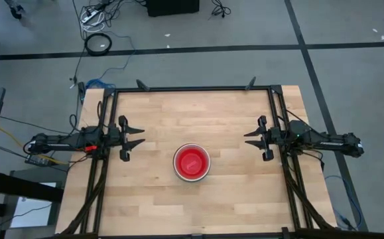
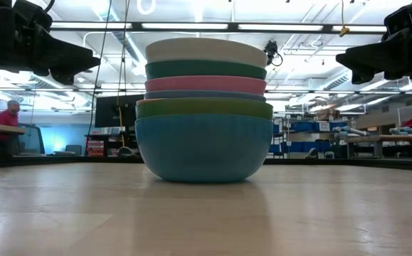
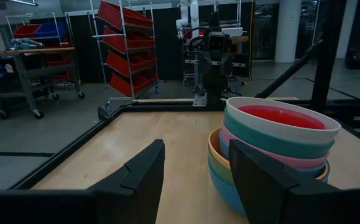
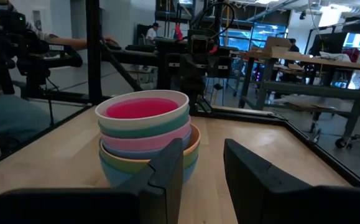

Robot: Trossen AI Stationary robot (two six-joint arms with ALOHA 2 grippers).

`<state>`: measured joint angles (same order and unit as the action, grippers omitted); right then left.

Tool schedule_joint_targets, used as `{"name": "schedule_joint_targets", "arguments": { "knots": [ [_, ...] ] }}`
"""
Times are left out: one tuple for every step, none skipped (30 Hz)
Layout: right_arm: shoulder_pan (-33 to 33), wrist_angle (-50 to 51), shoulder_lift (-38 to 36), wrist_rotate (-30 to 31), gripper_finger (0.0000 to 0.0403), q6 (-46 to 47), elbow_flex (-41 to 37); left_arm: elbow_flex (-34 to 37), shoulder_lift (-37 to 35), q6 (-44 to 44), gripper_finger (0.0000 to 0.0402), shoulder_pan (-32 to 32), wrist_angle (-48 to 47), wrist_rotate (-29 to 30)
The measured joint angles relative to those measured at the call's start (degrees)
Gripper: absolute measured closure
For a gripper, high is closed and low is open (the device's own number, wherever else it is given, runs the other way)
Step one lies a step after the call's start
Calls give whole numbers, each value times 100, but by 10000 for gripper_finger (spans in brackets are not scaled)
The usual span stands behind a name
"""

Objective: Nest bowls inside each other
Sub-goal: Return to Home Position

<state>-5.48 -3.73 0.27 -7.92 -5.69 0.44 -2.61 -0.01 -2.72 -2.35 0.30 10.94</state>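
the nested multicoloured round plastic bowls (image 1: 192, 162) sat, seemingly midway, between the partly open left tool (image 1: 136, 136) and the partly open right tool (image 1: 250, 141).

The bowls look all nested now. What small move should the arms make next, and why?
Probably just rest both arms at the sides. The stack of bowls stands in the middle of the table, red bowl on top; the left gripper and right gripper are open, empty and well apart from it.

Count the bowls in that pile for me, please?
8 show, nested together: big blue lowest, then sage green, orange, pale blue, pink, teal, white, and red inside the white. More may hide inside.
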Motion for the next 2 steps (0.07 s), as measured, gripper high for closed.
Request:
{"name": "schedule_joint_targets", "arguments": {
  "knots": [
    [1,0,0,0,298,0,-2,0,0,-2,214,-1,0,0],
    [1,0,0,0,298,0,-2,0,0,-1,214,0,0,1]
  ]
}}
